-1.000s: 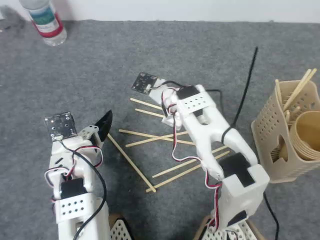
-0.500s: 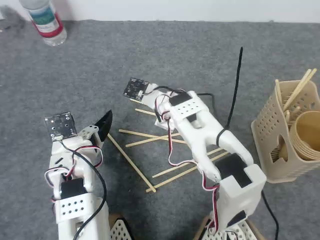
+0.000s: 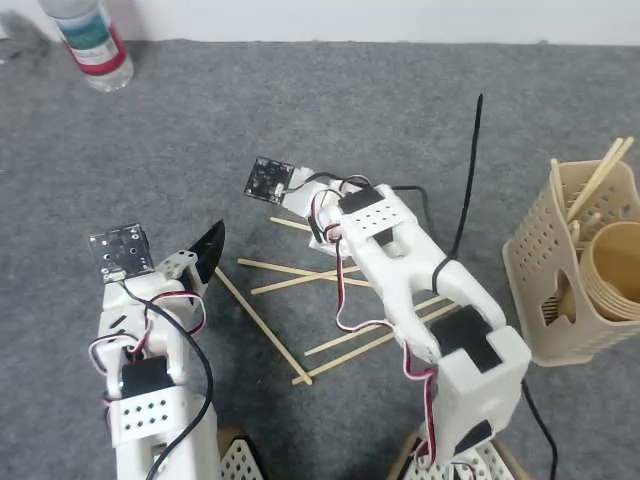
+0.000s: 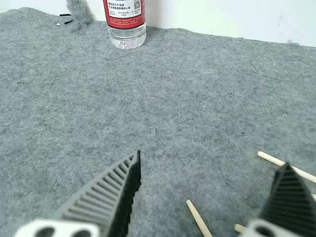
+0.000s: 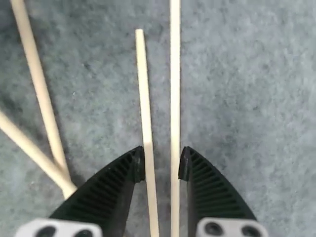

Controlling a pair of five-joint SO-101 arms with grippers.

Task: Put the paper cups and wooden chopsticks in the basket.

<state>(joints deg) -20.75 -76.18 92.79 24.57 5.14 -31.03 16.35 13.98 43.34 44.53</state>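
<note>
Several wooden chopsticks [image 3: 290, 270] lie crossed on the grey carpet between the two arms. My right gripper [image 5: 162, 160] is low over the carpet, narrowly open, with two parallel chopsticks [image 5: 146, 98] lying between its black fingers. My left gripper [image 4: 202, 192] is wide open and empty, hovering near the ends of other chopsticks [image 4: 197, 219]; in the high view it is at the lower left [image 3: 205, 255]. The beige basket [image 3: 545, 270] stands at the right edge and holds stacked paper cups [image 3: 615, 270] and a few upright chopsticks [image 3: 595, 180].
A water bottle [image 3: 92, 35] stands at the far left by the wall, also ahead of the left gripper [image 4: 126, 22]. A black cable [image 3: 470, 170] rises beside the right arm. Open carpet lies beyond the chopsticks.
The right arm has swung left and a little farther out over the chopsticks, and is still moving. The left arm has not moved.
</note>
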